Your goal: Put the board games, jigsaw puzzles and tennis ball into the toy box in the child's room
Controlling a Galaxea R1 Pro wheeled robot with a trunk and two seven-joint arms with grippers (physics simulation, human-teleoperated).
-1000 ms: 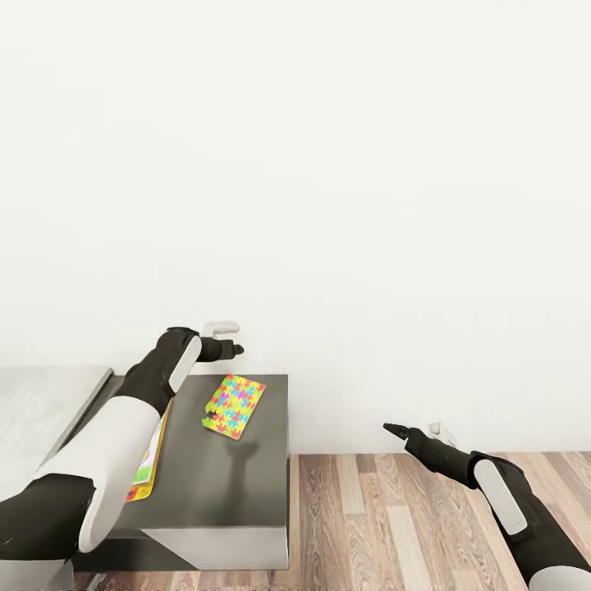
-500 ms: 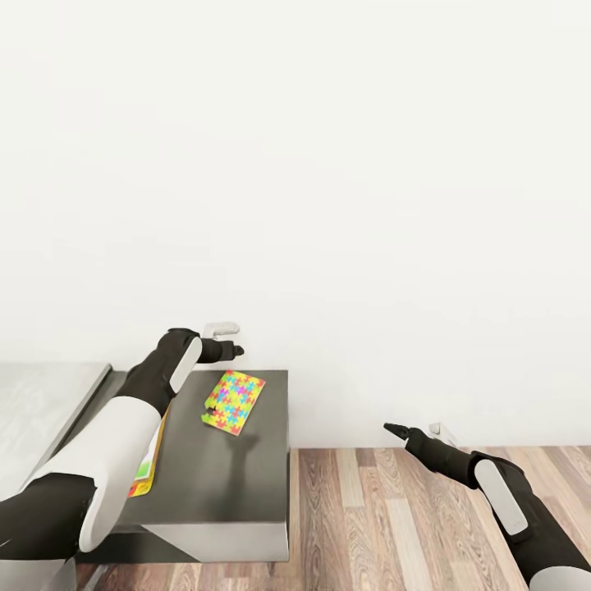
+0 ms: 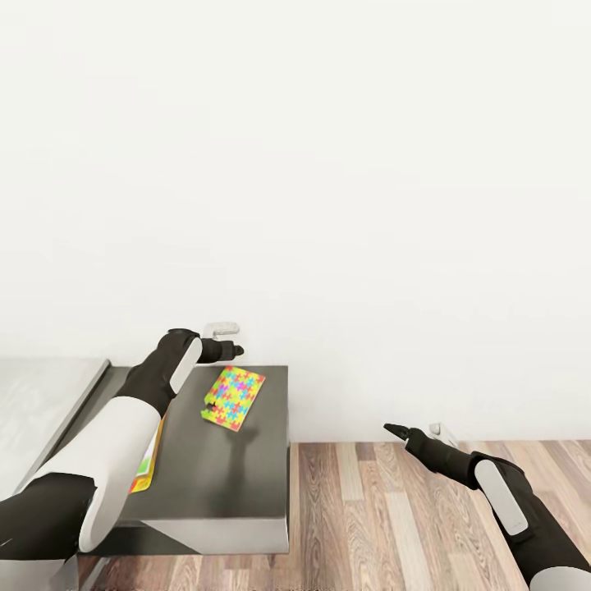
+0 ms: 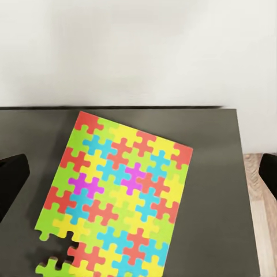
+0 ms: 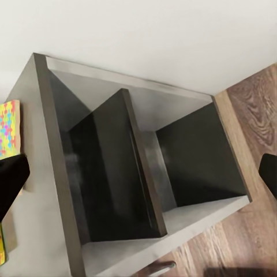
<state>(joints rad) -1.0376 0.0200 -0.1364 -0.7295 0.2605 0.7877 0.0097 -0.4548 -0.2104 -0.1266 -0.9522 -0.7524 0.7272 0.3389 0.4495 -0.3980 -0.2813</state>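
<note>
A jigsaw puzzle (image 3: 234,398) with a lid of bright interlocking pieces lies flat on the dark grey part of the table (image 3: 246,476), near its far right corner. My left gripper (image 3: 232,350) hangs above and just behind it, open. In the left wrist view the puzzle (image 4: 115,196) lies between the two wide-apart fingertips (image 4: 11,179). A second flat colourful box (image 3: 146,469) lies mostly hidden under my left forearm. My right gripper (image 3: 394,428) is open over the wood floor, right of the table. The toy box, tennis ball and bed are out of view.
A white wall stands close behind the table. The pale grey tabletop (image 3: 41,402) joins on the left. Wood-plank floor (image 3: 394,517) stretches to the right. The right wrist view looks at the table's end (image 5: 46,231), with two dark open compartments (image 5: 190,156) and the puzzle's edge (image 5: 8,127).
The whole picture has shifted slightly, with the table and the floor line a little higher, so the camera has moved. Both arms keep the same pose and both grippers stay open.
</note>
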